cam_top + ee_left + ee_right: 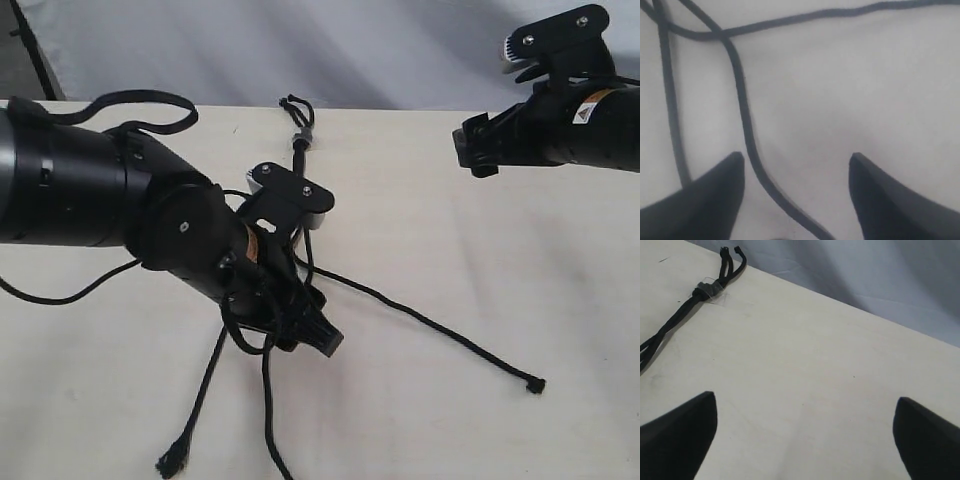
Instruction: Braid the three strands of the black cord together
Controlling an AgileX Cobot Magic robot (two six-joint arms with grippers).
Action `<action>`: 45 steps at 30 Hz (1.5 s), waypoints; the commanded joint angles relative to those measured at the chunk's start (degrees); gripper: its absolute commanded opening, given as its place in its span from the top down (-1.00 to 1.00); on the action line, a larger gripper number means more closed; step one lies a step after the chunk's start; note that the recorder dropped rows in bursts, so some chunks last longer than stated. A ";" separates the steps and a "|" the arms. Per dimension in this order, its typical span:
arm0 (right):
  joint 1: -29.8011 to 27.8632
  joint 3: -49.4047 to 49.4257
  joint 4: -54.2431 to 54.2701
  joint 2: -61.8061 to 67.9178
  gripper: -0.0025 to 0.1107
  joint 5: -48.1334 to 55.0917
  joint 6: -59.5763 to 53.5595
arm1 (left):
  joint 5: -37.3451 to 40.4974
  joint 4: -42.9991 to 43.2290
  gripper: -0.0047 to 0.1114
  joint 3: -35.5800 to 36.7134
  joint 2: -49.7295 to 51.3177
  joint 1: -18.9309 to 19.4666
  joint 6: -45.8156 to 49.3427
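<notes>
The black cord lies on the pale table, its knot with small loops (296, 103) and grey band (303, 139) at the far edge. One strand (440, 328) runs right to a frayed knot (536, 385). Another (200, 395) runs down-left to its end (170, 462). The third (268, 420) drops toward the front edge. My left gripper (315, 335) is low over the strands and open. In the left wrist view (796, 156) one strand (746, 135) runs between its fingers, untouched. My right gripper (473, 150) hangs open at the right, empty (805, 399), with the knot (731, 257) far off.
The table (500, 270) ends at the back against a blue-grey cloth (350, 50). A thicker black arm cable (150, 103) loops over the left arm, and another (60, 295) trails across the table at the left.
</notes>
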 commanded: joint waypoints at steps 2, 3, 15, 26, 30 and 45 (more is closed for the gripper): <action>0.99 0.19 0.00 -0.52 -0.60 -1.62 0.19 | -1.06 0.24 -0.10 0.13 3.84 -0.42 -1.16; 1.10 0.19 0.00 -0.52 -0.60 -1.54 0.19 | -1.53 0.24 -0.10 0.13 4.74 -0.42 -1.16; 1.11 0.19 0.00 -0.43 -0.60 -1.65 0.19 | -0.12 4.29 0.81 -0.83 9.26 -0.42 -1.49; 1.11 0.19 0.00 -0.43 -0.60 -1.65 0.19 | 7.84 24.82 0.92 -4.68 1.75 3.84 -1.49; 1.11 0.19 0.00 -0.43 -0.60 -1.65 0.19 | 4.80 25.87 0.92 -4.71 4.99 8.12 -1.49; 1.11 0.19 0.00 -0.40 -0.60 -5.93 1.81 | 3.34 12.30 0.92 -4.84 13.68 -5.43 7.03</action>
